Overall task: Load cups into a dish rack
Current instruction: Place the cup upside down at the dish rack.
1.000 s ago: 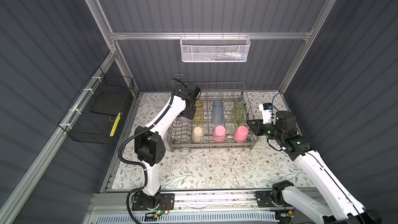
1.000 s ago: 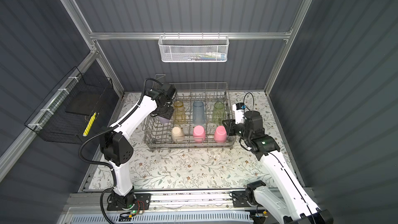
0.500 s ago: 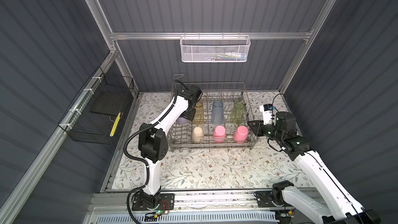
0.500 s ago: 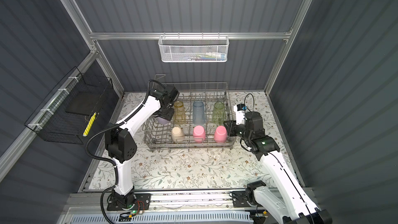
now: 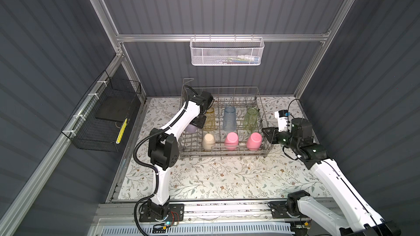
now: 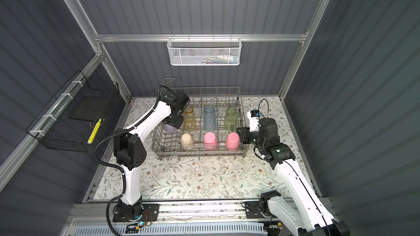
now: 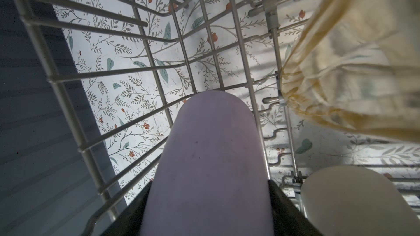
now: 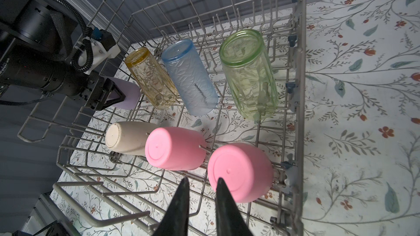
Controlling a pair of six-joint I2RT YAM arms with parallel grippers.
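Observation:
The grey wire dish rack (image 5: 222, 154) stands at the back of the table. In it, tilted over the tines, are amber (image 5: 209, 119), blue (image 5: 229, 119) and green (image 5: 250, 119) cups in the back row. In the front row are a beige cup (image 5: 208, 141) and two pink cups (image 5: 231, 140) (image 5: 254, 141). My left gripper (image 5: 196, 123) is shut on a lilac cup (image 6: 170, 128) low in the rack's left end, beside the amber cup (image 7: 341, 64). My right gripper (image 8: 203, 179) hovers at the rack's right side near a pink cup (image 8: 241, 171), its jaws slightly apart and empty.
A white mesh basket (image 5: 226, 53) hangs on the back rail above the rack. A black wire basket (image 5: 102, 119) is fixed to the left wall. The floral table surface (image 5: 216, 178) stretches in front of the rack. The rack's right wall (image 8: 297, 87) lies beside my right gripper.
My left arm has carried the lilac cup a little lower into the rack's left end. The right arm has barely shifted.

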